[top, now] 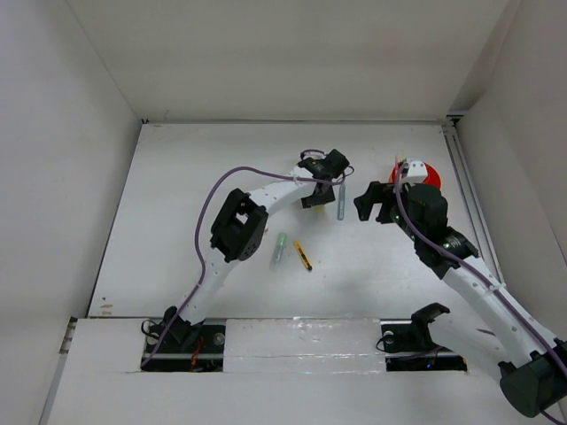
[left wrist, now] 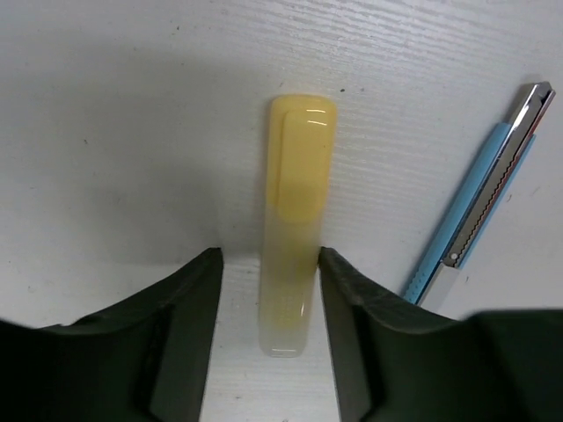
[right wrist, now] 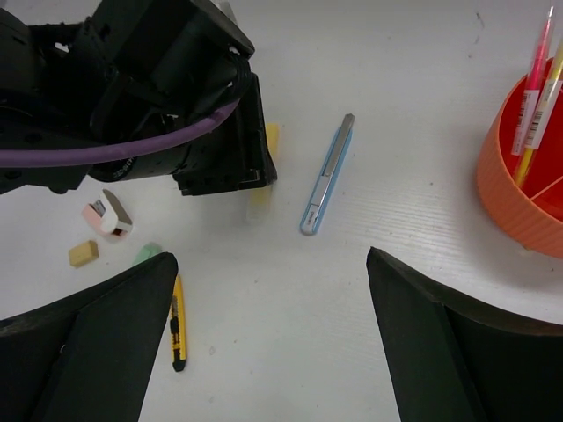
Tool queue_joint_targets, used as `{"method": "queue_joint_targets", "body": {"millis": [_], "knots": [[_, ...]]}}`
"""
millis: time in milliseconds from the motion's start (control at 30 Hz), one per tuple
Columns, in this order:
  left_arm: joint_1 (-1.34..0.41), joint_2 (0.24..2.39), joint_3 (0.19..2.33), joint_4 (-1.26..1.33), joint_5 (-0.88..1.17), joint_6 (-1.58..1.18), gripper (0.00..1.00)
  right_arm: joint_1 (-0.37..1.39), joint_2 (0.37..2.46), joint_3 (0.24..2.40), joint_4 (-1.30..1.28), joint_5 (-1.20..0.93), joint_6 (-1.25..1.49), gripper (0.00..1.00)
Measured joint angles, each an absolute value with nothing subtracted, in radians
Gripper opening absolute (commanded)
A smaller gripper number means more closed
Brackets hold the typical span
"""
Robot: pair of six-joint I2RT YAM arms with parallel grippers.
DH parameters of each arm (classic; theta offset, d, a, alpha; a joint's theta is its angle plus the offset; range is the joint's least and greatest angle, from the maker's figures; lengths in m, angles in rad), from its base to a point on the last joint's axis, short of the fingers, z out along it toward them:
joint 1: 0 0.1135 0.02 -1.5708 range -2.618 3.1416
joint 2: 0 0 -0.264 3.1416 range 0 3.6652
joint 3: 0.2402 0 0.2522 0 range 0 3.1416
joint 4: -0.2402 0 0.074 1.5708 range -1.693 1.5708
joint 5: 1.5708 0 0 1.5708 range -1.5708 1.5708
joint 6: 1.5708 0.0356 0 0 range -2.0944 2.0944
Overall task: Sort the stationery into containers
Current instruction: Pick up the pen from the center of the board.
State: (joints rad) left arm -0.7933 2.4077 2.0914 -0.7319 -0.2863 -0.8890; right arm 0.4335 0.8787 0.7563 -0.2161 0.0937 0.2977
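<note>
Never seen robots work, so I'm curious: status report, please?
Left jaws open, straddling yellow marker, not gripping yet. Right jaws open, empty. Blue cutter beside marker, apart; nothing blocking.

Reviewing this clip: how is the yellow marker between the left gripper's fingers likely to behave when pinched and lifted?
The yellow marker looks like a straight, hard plastic body, so it is probably stiff and light. Its glossy shine suggests it might slip as the left gripper pinches it. The flat clip on its upper face probably limits rolling.

Yellow marker (left wrist: 297, 220), pale-blue cutter (right wrist: 325, 176), ribbed orange pot (right wrist: 510, 189), seemingly pink eraser (right wrist: 93, 212)
</note>
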Motion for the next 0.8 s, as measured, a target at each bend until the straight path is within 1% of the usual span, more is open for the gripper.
{"method": "queue_joint_targets", "body": {"millis": [67,100,200,300,400,633,800], "knots": [[-0.792,2.416,2.099,-0.735,-0.288,-0.890,0.33,0.421,0.863,0.756,-0.216,0.078,0.293,0.94],[-0.792,2.420,2.105,-0.739,-0.289,-0.888,0.20,0.412,0.857,0.756,-0.216,0.068,0.291,0.94],[-0.792,2.426,2.115,-0.735,-0.284,-0.892,0.00,0.379,0.846,0.756,-0.215,0.025,0.290,0.94],[-0.792,2.426,2.107,-0.713,-0.265,-0.867,0.00,0.336,0.848,0.748,-0.192,-0.037,0.290,0.93],[-0.783,2.383,2.027,-0.627,-0.221,-0.826,0.00,0.275,0.881,0.732,-0.138,-0.147,0.288,0.92],[-0.772,2.169,1.653,-0.368,-0.139,-0.699,0.00,0.114,0.972,0.659,-0.020,-0.419,0.332,0.91],[-0.775,2.010,1.435,-0.213,-0.090,-0.578,0.00,0.106,0.999,0.661,0.073,-0.504,0.374,0.91]]}}
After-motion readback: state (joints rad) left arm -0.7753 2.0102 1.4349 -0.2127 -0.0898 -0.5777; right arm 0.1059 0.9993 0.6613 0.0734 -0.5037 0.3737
